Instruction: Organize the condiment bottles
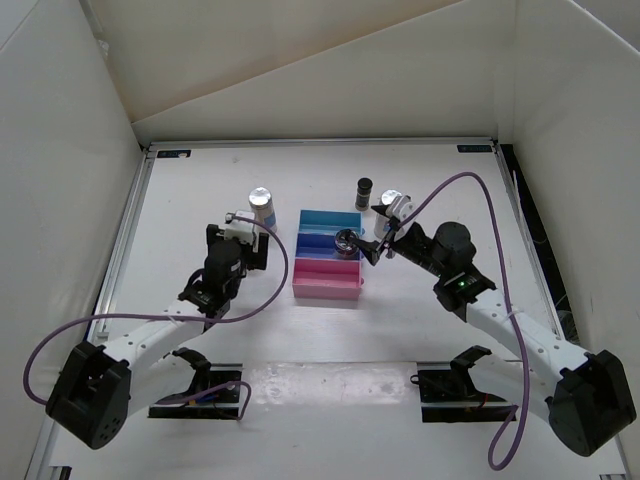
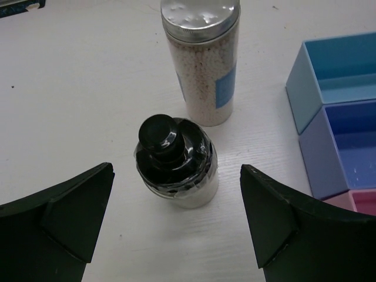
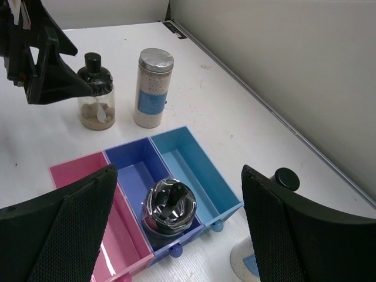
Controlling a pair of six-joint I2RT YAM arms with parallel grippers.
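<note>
I see one short clear jar (image 2: pixel 176 160) standing on the table between the fingers of my left gripper (image 2: pixel 176 176), whose jaws are spread wide and touch nothing. Just beyond it stands a tall white shaker (image 2: pixel 202 64). The second short jar (image 3: pixel 170 210) sits in the purple middle compartment of the rack (image 3: pixel 200 170), below my right gripper (image 3: pixel 179 171), jaws likewise apart.

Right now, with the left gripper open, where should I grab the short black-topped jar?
I'd take the short jar by its round body below the black top, coming in level from the near side, where the open left gripper faces it. It stands upright, and the top narrows to a knob. Don't overshoot: the tall shaker stands just behind.
</note>
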